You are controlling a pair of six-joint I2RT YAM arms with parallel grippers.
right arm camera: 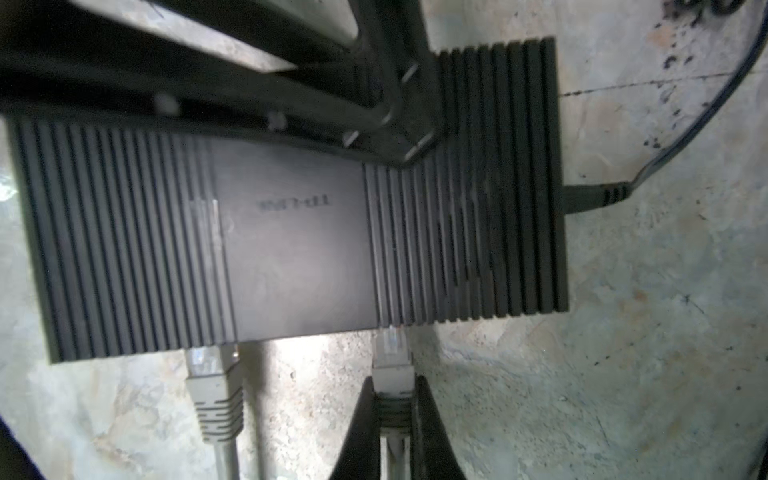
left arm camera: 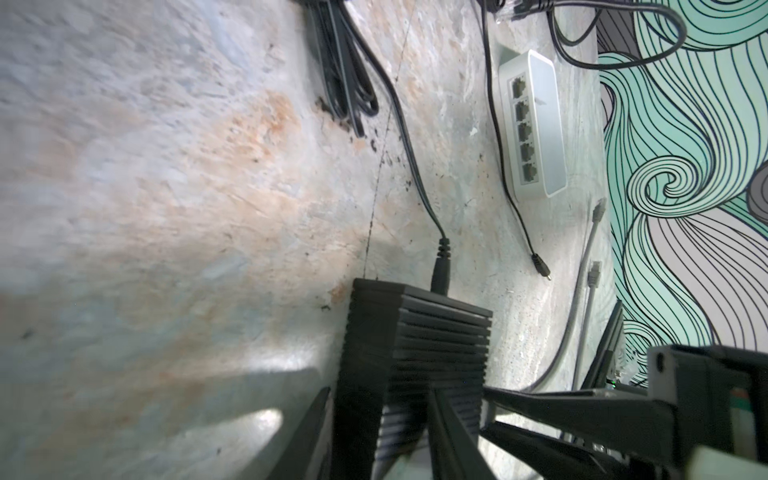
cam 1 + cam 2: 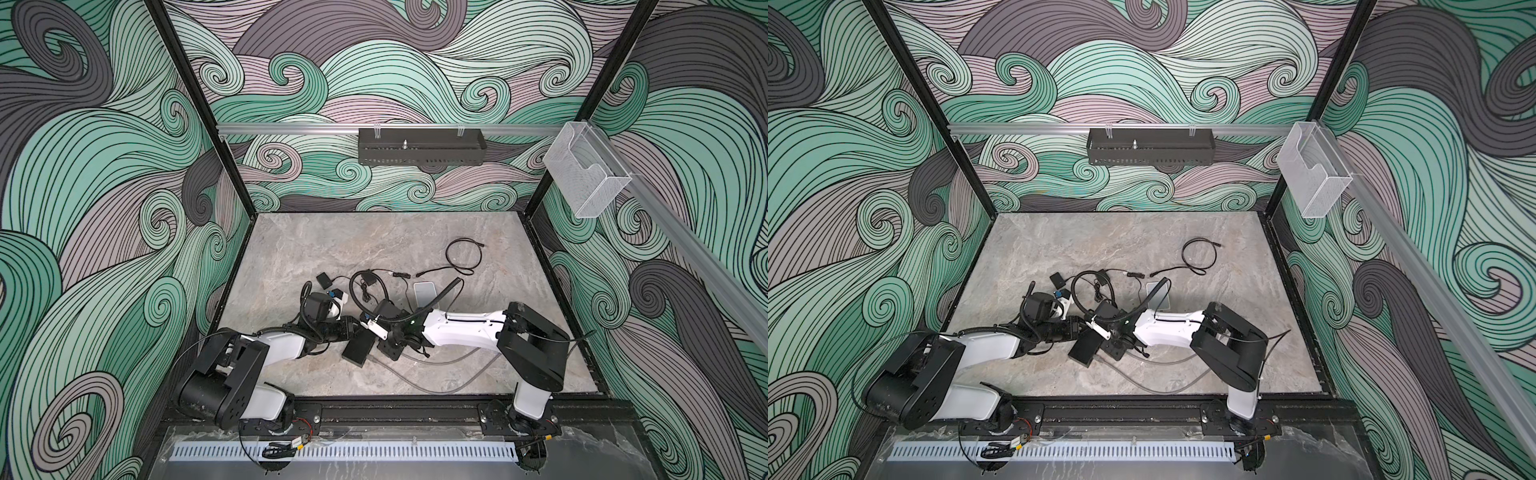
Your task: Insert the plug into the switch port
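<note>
- We count two switches: one black ribbed plastic switch (image 1: 291,232), with the left gripper (image 2: 382,415) clamped across it, and one white five-port switch (image 2: 536,124) lying apart.
- We count four grey Ethernet plugs: a seated plug (image 1: 212,374) in the black switch, two loose on the table, and a held plug (image 1: 390,353) pinched in the right gripper (image 1: 392,386), its tip at the port face.

**Obscured Areas**

In the right wrist view, the port face of the switch (image 1: 299,232) lies hidden under its top face; seating depth of the plug (image 1: 392,353) cannot be told. The logo (image 1: 295,203) is blurred. The picture edge cuts off the right gripper (image 1: 394,384). In both top views the plug is too small to tell.
</note>
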